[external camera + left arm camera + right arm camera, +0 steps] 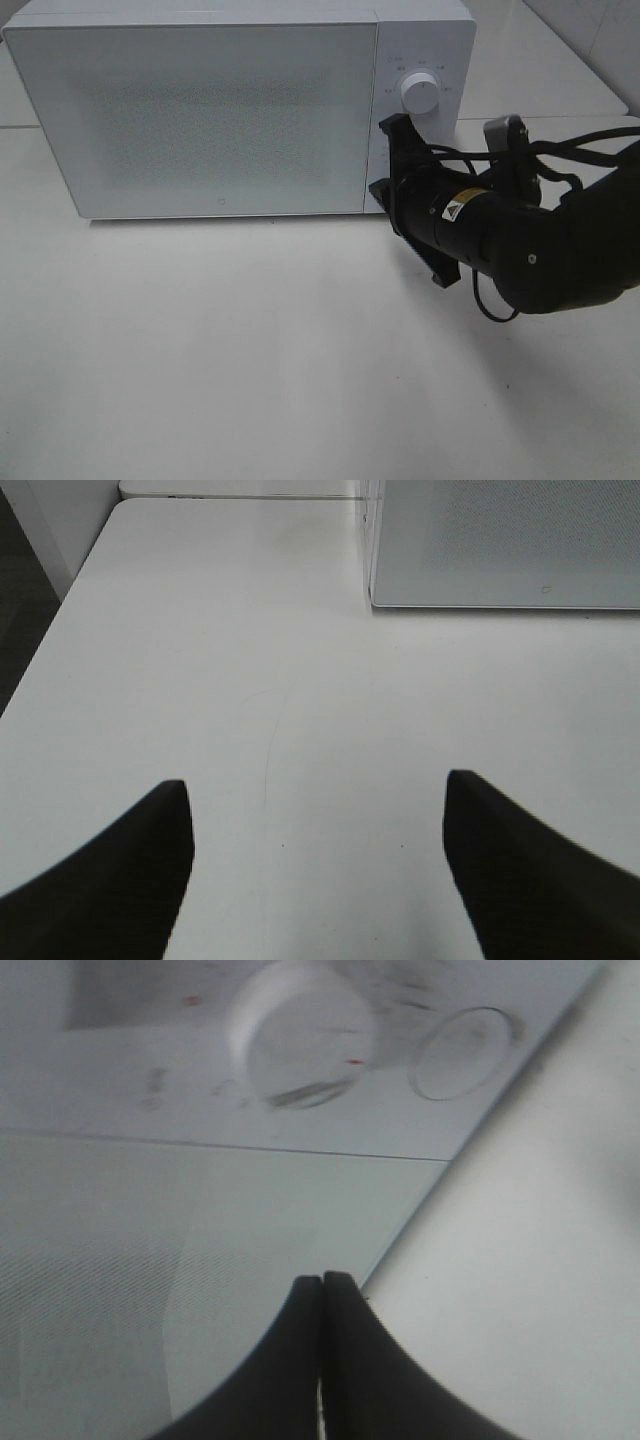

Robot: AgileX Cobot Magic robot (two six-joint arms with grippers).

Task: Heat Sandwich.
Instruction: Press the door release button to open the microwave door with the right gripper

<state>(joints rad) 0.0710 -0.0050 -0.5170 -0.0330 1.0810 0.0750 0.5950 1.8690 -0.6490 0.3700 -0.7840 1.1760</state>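
Observation:
The white microwave (200, 110) stands at the back of the table with its door shut. The sandwich and its pink plate are out of view. My right gripper (322, 1282) is shut with nothing between its fingers. It sits close to the lower right corner of the microwave's front, below the round knob (300, 1030). In the high view the right arm (480, 225) hides the gripper's fingers, just under the knob (419, 92). My left gripper (315, 780) is open and empty, high over the bare table in front of the microwave's left end.
The white table (250, 350) stretches in front of the microwave. A round button outline (465, 1040) sits beside the knob on the control panel. The table's left edge (50, 630) drops off to a dark floor.

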